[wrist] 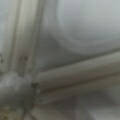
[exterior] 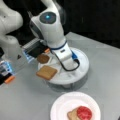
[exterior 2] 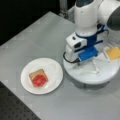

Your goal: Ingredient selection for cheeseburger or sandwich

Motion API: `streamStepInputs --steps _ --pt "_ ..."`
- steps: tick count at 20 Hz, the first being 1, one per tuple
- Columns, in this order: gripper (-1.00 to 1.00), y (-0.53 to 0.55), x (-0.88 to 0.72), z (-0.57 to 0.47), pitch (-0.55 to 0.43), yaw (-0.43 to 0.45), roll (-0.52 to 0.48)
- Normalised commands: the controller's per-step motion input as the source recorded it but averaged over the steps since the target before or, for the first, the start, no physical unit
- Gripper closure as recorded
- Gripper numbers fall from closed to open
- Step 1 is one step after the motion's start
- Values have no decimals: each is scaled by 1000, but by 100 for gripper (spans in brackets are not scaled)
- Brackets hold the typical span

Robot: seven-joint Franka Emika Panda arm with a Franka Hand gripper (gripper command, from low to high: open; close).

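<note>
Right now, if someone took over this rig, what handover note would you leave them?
Gripper: hidden behind the arm's wrist, low over the white divided tray; the wrist view shows only the tray's ribs close up, no fingers and no held piece.
Plate: a toast square with the red tomato disc on top. That is the stack so far.
Tray: a second toast square and the dark patty in a front view, the yellow cheese square in a front view. No lettuce is visible.
Done: bottom toast and tomato placed.
Left: patty, cheese and top toast are not on the plate.
</note>
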Motion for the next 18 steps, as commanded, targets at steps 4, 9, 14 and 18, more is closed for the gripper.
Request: streamStepInputs --steps 4,9,14,18 --pt "-100 -501 210 -1000 237 619 21" --pt "-100 -500 301 -1000 199 654 26" --pt "-100 -520 322 -1000 244 450 18" --pt "-100 -507 264 -1000 293 313 11"
